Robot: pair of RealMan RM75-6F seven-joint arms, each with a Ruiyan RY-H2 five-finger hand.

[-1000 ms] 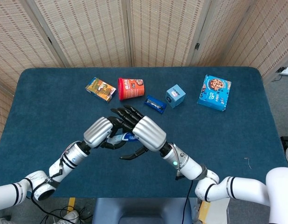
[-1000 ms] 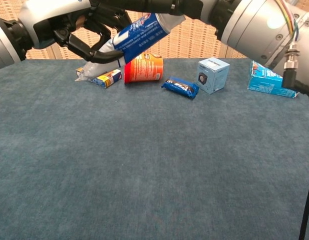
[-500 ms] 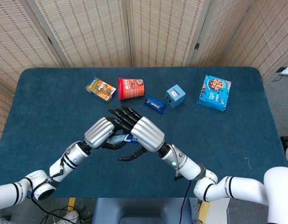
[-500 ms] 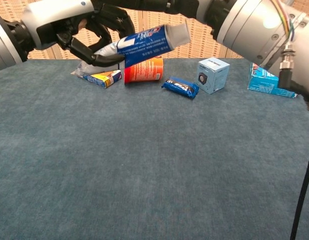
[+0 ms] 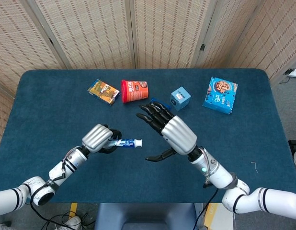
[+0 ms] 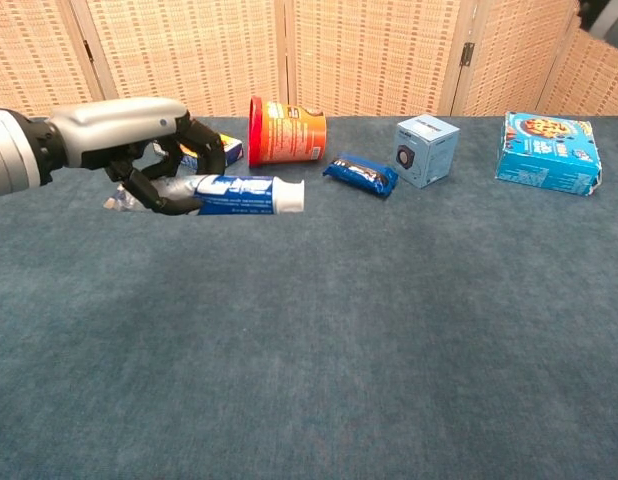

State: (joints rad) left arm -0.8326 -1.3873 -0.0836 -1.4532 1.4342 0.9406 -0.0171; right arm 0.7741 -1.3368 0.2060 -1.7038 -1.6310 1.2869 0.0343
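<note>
Toothpaste tube (image 5: 125, 143) clamped in left hand (image 5: 98, 138), cap toward right hand | right hand (image 5: 173, 132) beside tube, apart, fingers spread, holding nothing | red cup (image 5: 134, 91) beyond tube

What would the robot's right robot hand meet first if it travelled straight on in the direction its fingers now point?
Probably the red cylindrical snack can lying on its side; the open right robot hand points up-left towards it. The hand's height above the blue table is unclear, so it might pass over.
</note>
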